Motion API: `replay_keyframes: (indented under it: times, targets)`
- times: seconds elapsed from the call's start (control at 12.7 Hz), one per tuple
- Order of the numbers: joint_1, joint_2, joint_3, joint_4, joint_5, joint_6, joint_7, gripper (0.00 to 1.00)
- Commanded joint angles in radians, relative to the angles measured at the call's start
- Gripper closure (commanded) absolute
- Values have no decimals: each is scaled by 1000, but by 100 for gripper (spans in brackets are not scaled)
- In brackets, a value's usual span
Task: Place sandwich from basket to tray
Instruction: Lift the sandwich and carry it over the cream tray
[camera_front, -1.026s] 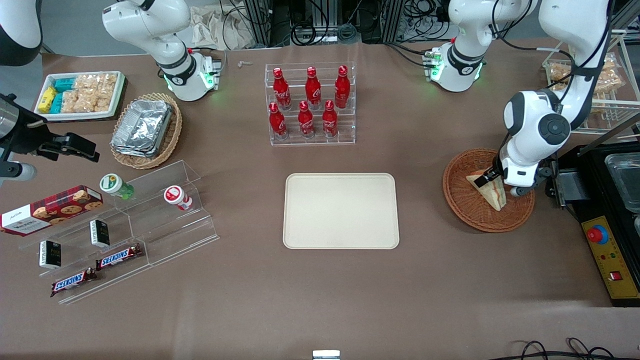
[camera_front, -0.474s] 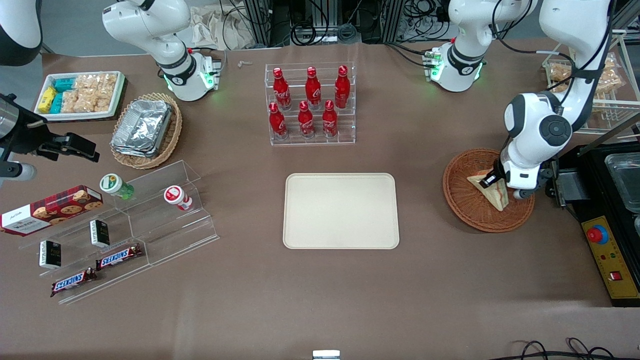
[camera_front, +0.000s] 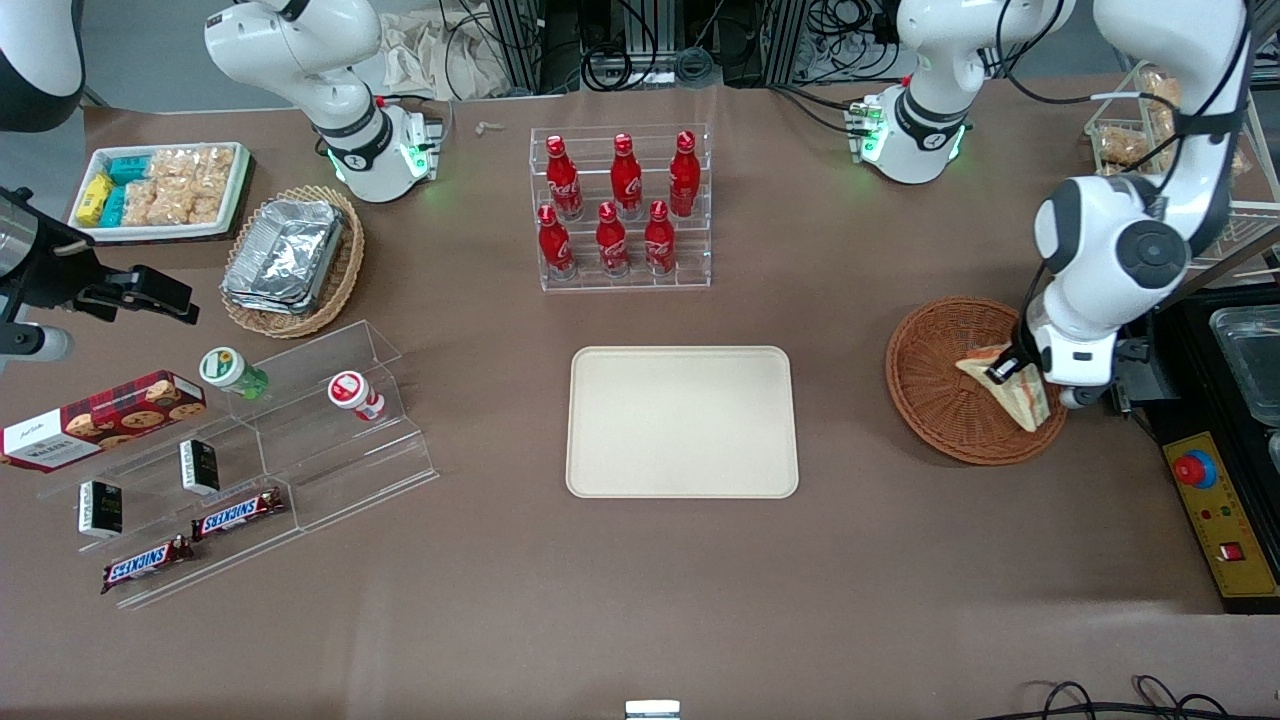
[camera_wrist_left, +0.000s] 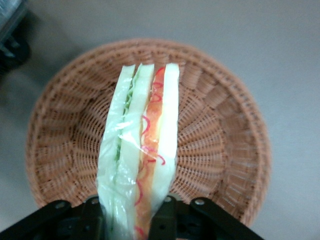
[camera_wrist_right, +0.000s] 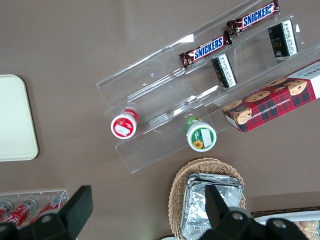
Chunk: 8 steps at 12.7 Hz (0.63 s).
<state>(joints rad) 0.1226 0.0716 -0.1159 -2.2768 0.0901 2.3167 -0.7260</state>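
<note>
My left gripper (camera_front: 1012, 372) is shut on the sandwich (camera_front: 1020, 392), a plastic-wrapped wedge of white bread with green, orange and red filling. The wrist view shows the black fingers (camera_wrist_left: 164, 215) clamping the sandwich (camera_wrist_left: 142, 150) from both sides, held above the round reddish-brown wicker basket (camera_wrist_left: 220, 140). In the front view the sandwich hangs over the basket (camera_front: 930, 385) near its rim toward the working arm's end. The cream-beige tray (camera_front: 682, 421) lies flat in the middle of the table with nothing on it.
An acrylic rack of red bottles (camera_front: 620, 208) stands farther from the front camera than the tray. A black machine with a yellow panel (camera_front: 1220, 510) sits beside the basket. Toward the parked arm's end are a tan basket of foil containers (camera_front: 290, 258) and an acrylic snack shelf (camera_front: 250, 460).
The gripper has risen with the sandwich and shifted toward the working arm's end of the table, lifting the wedge off the basket floor.
</note>
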Motion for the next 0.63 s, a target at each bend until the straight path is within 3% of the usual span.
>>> replay_keyframes:
  times: [0.0,0.32,0.55]
  targets:
    - [-1,2,-50,231,1,-297,58,100]
    - [-1,22,-213,480,-58,-544,91,100]
    - [-1,69,-364,522,-76,-544,91,100]
